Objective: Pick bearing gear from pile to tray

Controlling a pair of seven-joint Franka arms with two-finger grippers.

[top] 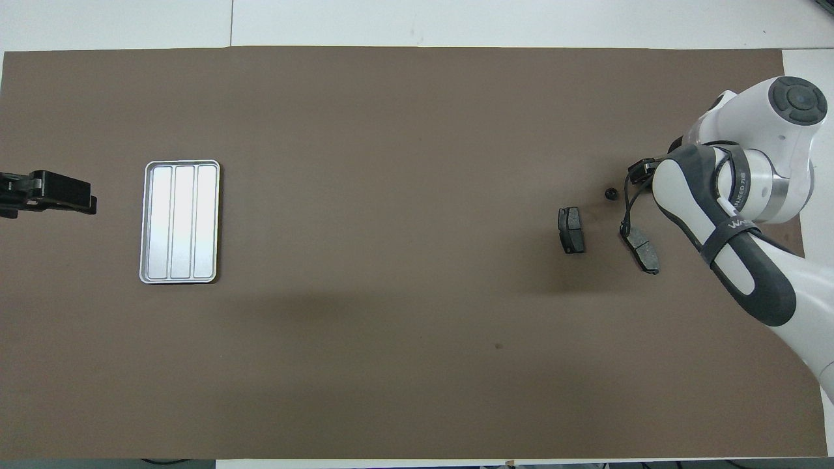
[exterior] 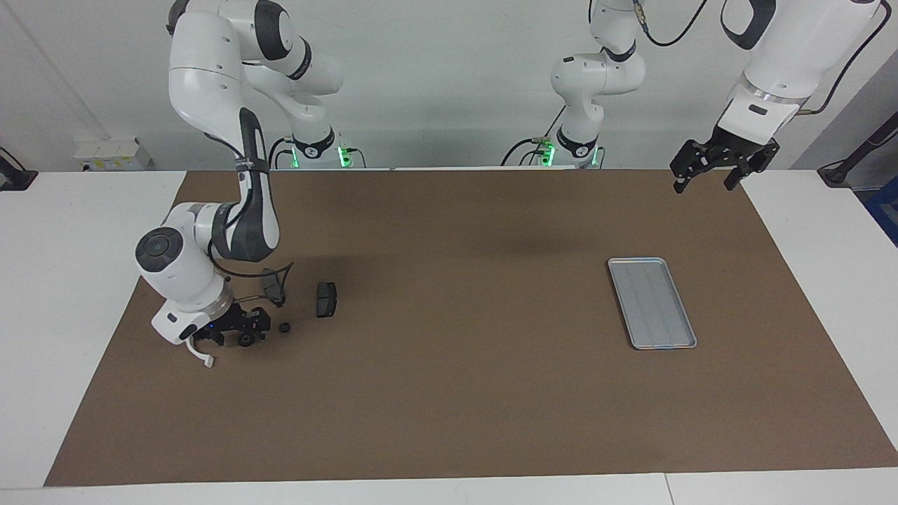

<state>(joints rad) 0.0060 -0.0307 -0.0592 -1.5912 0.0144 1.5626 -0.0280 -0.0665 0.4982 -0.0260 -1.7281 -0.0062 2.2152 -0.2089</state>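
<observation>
The left gripper (exterior: 715, 170) hangs spread over the brown mat (exterior: 449, 393), waiting; nearby lies the tray (exterior: 652, 303). At the right arm's end, 2 pads (exterior: 326, 299) and a round piece (exterior: 285, 327) lie by the right gripper (exterior: 235, 335), low on the pile, its fingers unreadable. White tabletop (exterior: 70, 280) borders the mat.

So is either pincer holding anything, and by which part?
The left pincer hangs open and empty. The right pincer is down at a small black round piece; it does not grip it, though whether its fingers are open cannot be told.

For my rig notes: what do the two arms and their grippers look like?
Both arms are glossy white with rounded segments and dark grey joint bands. The right arm carries grey lettering and thin black cables. The left gripper and right gripper are black, and green lights glow at both bases.
</observation>
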